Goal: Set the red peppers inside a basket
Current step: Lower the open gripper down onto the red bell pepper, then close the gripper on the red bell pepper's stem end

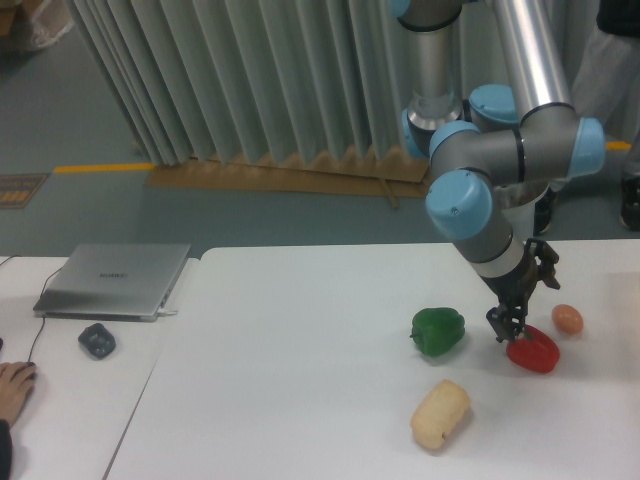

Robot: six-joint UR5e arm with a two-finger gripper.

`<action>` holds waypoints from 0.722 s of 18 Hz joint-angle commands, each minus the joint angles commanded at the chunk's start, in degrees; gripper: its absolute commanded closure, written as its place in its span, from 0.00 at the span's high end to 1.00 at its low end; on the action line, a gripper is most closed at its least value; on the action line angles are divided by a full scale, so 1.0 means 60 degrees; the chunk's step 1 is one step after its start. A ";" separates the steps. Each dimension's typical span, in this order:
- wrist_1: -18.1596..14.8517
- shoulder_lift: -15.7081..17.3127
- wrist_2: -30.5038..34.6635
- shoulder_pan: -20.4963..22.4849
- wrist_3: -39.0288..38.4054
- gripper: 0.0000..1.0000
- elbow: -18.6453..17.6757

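The red pepper (534, 351) lies on the white table (300, 380) at the right, between the green pepper (438, 331) and a small orange-brown egg-shaped thing (567, 318). My gripper (507, 328) points down and one of its dark fingertips touches the red pepper's upper left edge. The fingers look wide apart, but they are too small and dark to tell whether they hold the pepper. No basket is in view.
A pale bread roll (440, 413) lies in front of the green pepper. A closed laptop (112, 279) and a dark mouse (97, 340) are on the left table, with a person's hand (14, 388) at the left edge.
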 joint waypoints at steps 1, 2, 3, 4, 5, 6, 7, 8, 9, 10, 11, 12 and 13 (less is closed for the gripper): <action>0.0146 -0.0015 -0.0015 0.0000 -0.0030 1.00 -0.0044; 0.0249 -0.0029 -0.0015 0.0000 -0.0044 1.00 -0.0117; 0.0395 -0.0073 -0.0030 0.0000 -0.0030 1.00 -0.0175; 0.0455 -0.0117 -0.0015 0.0014 -0.0001 1.00 -0.0234; 0.0470 -0.0117 -0.0015 0.0044 -0.0015 1.00 -0.0264; 0.0484 -0.0146 -0.0015 0.0044 -0.0015 1.00 -0.0278; 0.0499 -0.0205 -0.0015 0.0058 -0.0030 1.00 -0.0279; 0.0543 -0.0292 -0.0015 0.0059 -0.0059 1.00 -0.0279; 0.0688 -0.0337 -0.0015 0.0059 -0.0074 1.00 -0.0308; 0.0878 -0.0395 -0.0015 0.0059 -0.0074 1.00 -0.0395; 0.1025 -0.0410 -0.0015 0.0059 -0.0074 1.00 -0.0483; 0.1143 -0.0454 -0.0001 0.0059 -0.0074 1.00 -0.0571; 0.1245 -0.0483 -0.0001 0.0059 -0.0059 1.00 -0.0630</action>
